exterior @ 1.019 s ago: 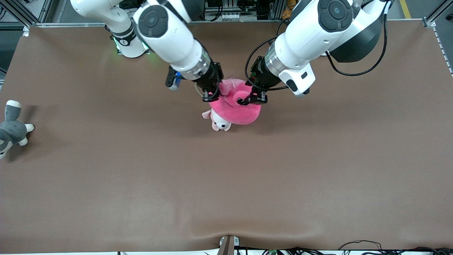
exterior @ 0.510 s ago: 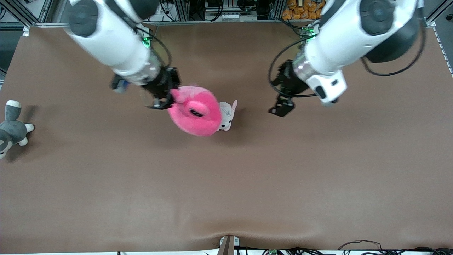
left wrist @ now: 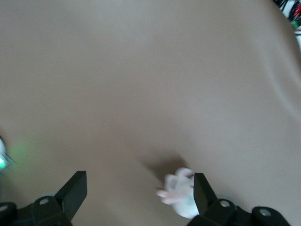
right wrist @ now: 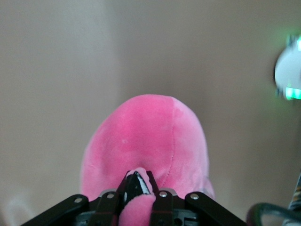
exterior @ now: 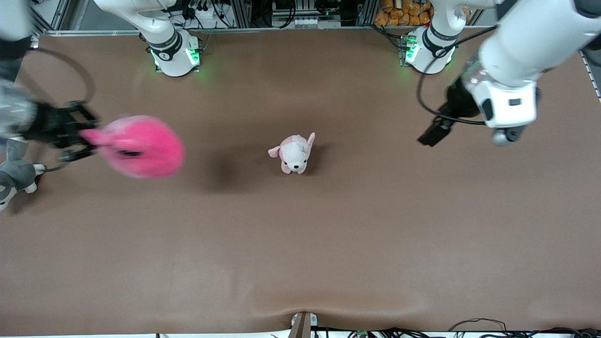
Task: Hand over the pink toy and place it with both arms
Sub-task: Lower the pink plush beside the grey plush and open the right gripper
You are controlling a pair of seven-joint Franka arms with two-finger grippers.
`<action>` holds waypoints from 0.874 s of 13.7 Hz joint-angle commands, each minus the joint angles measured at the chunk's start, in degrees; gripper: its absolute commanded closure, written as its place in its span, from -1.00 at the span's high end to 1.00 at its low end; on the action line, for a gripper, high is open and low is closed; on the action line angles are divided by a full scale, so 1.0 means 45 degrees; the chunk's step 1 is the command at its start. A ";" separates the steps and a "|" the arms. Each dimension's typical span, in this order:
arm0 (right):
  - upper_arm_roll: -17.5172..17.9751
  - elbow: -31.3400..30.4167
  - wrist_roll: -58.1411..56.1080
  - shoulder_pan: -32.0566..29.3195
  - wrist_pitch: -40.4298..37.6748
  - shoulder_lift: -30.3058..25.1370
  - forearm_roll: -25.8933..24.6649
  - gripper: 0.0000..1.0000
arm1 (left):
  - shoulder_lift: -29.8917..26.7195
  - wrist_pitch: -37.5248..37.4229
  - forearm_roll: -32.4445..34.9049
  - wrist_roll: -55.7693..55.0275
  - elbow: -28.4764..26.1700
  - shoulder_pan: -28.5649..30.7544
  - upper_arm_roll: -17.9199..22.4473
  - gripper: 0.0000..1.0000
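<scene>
The pink toy point(exterior: 141, 146) hangs in the air over the right arm's end of the table, close to the grey-and-white plush. My right gripper point(exterior: 87, 136) is shut on a flap at its edge. In the right wrist view the pink toy point(right wrist: 146, 141) bulges out past the right gripper point(right wrist: 141, 190), with pink fabric pinched between the fingers. My left gripper point(exterior: 433, 134) is over the left arm's end of the table, open and holding nothing. The left wrist view shows the left gripper point(left wrist: 139, 188) with its fingers spread wide above the bare mat.
A small pale pink-and-white dog plush point(exterior: 294, 153) lies mid-table; it also shows as a pale dog plush point(left wrist: 181, 197) in the left wrist view. The grey-and-white plush point(exterior: 16, 172) lies at the right arm's end. The brown table mat point(exterior: 300, 244) covers the whole table.
The left gripper let go of the pink toy, opened and drew back toward its own end. The right gripper carried the toy from mid-table to the right arm's end, uncovering the dog plush.
</scene>
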 commanded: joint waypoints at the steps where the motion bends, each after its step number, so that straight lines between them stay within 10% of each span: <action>1: 0.0331 -0.0071 -0.2975 -0.1513 0.0687 0.1392 0.0559 -1.00 | -0.0176 -0.0754 0.1083 0.1731 -0.0122 0.0308 -0.0084 1.00; 12: 0.0370 -0.0638 -0.9679 -0.3235 0.2372 0.5125 0.0639 -0.89 | -0.1016 -0.0911 0.1888 0.9114 -0.0180 0.2202 -0.0181 1.00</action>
